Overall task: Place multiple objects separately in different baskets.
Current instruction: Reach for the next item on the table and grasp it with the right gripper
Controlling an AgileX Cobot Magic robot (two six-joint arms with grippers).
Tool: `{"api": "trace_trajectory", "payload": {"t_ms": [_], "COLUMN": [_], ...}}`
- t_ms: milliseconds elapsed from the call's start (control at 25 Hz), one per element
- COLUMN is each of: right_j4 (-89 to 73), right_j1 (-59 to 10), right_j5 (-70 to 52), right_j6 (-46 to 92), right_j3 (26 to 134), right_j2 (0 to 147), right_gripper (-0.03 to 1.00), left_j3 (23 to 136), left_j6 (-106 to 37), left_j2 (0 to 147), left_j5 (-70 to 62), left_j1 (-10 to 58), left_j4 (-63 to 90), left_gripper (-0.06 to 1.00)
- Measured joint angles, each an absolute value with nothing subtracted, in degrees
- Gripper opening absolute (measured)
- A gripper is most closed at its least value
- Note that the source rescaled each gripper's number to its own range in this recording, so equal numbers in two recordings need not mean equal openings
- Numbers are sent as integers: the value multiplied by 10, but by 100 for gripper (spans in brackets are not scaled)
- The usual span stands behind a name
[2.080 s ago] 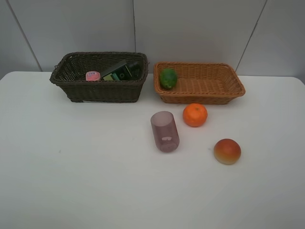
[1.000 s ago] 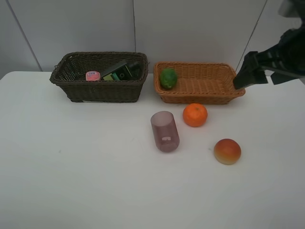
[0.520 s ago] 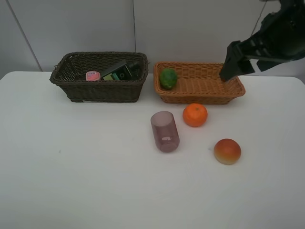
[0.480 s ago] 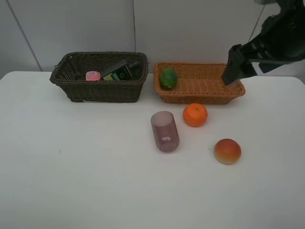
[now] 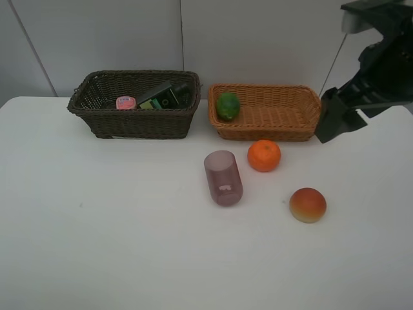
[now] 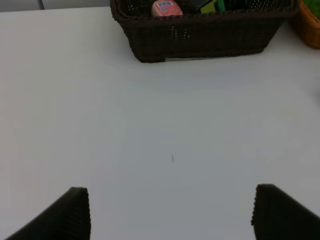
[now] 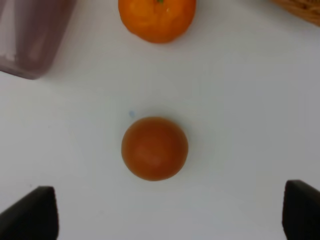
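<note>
On the left of the worktop [image 5: 116,232] stands the dark brown basket [image 5: 132,124], already holding the pink bottle [image 5: 125,102] and the flat black bottle [image 5: 161,97]. The left arm is out of the high view. Its wrist camera shows two dark fingertips [image 6: 70,215] spread wide with only bare worktop between them, so the left jaws are open and empty, well short of the basket.

Towards the middle, the purple cup [image 5: 223,178] lies on its side, its long axis running roughly 12 to 6 o'clock. The tan basket [image 5: 271,130] holds the green fruit [image 5: 228,105] at its left end. The orange [image 5: 264,155] sits just in front of that basket.

The red-orange fruit [image 5: 308,205] rests alone at about 5 o'clock from the orange. The right arm [image 5: 377,77] hangs above the tan basket's right end, and the fruit lies near 7 o'clock from its tip. The right jaws are open and empty, and the wrist view centres the fruit [image 7: 154,148] between the fingertips [image 7: 30,215]. This arm is clearly nearer, so a straight descent probably comes next.
</note>
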State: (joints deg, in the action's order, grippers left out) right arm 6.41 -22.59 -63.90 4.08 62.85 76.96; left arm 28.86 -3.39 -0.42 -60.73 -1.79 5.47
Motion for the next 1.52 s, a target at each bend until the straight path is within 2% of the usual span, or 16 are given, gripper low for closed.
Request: {"api": "trace_trajectory", "payload": {"t_ms": [560,800,1120,1520], "right_j4": [50,53,57,65], "right_j1": [-226,-226,-226,-193], "right_j5": [-577,-551,-475,-457], "right_j6": [12,-6,-5,-5], "right_j3": [612,604,533,523], "right_j2": [959,963,967,987], "right_gripper": [94,94,94,94], "left_j3": [289,289,289,289], "left_j6": [-34,-34,-34,-34], "left_j2": [-4,-4,-4,-4], "left_j5": [-607,-607,-607,-607], "left_j1": [-18,-18,-18,-18], "left_j4": [54,54,54,54], "left_gripper": [75,75,75,75]}}
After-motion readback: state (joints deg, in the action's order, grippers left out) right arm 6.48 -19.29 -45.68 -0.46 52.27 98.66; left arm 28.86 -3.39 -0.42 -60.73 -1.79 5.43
